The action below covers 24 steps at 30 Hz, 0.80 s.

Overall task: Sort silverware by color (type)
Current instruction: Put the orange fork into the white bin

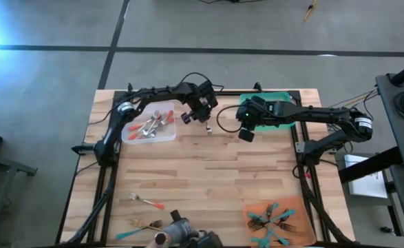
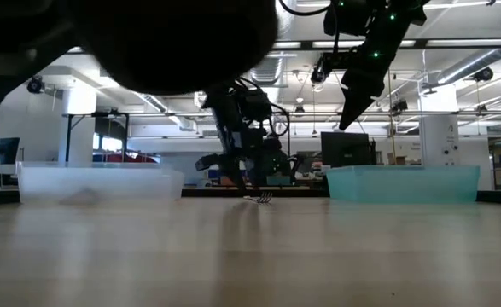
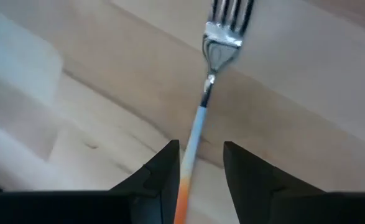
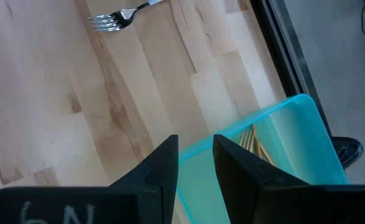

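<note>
The table (image 1: 208, 172) is pale wood in light and tan planks. The fork (image 3: 198, 118) between the dark left gripper (image 3: 201, 163) fingers has a silver head and a handle running light blue to orange-red. A clear tray (image 1: 129, 134) holds red-handled silverware (image 1: 153, 125); an orange tray (image 1: 253, 207) holds teal-handled pieces (image 1: 270, 220). The tray (image 4: 288, 143) by the black right gripper (image 4: 194, 158) is translucent teal-green.

The left arm reaches out from the left side of the desk and bends toward the middle at the far end. Its left gripper (image 1: 206, 118) points down, low over the desk, and its jaws are partly open around the thin handle of a fork (image 3: 214, 62). The right arm reaches in from the right side. Its right gripper (image 1: 246, 128) hangs higher up, and its jaws stand a little apart with nothing between them.
</note>
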Available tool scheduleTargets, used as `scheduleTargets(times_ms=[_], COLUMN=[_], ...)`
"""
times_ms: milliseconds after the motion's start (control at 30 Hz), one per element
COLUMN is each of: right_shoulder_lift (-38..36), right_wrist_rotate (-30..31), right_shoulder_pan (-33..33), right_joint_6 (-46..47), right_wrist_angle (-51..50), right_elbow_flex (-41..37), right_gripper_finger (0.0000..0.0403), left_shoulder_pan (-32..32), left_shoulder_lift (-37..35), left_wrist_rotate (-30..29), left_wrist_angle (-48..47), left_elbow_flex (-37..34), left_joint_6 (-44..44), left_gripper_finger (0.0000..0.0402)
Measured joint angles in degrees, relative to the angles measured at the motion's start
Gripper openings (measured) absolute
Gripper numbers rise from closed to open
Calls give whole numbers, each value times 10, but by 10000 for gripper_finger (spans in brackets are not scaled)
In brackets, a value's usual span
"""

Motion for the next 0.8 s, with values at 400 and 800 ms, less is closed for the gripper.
scheduleTargets(times_ms=[400,800], right_shoulder_lift=[0,0], right_wrist_rotate=[0,0], right_shoulder_pan=[0,0], right_joint_6=[0,0], right_wrist_angle=[9,9], right_elbow_flex=[0,0], right_gripper_finger=[93,93], left_shoulder_pan=[30,53], left_shoulder_lift=[156,166], left_wrist_rotate=[80,158], left_wrist_angle=[-241,-263], left_elbow_flex=[296,292], left_joint_6=[5,-13], left_gripper_finger=[74,51])
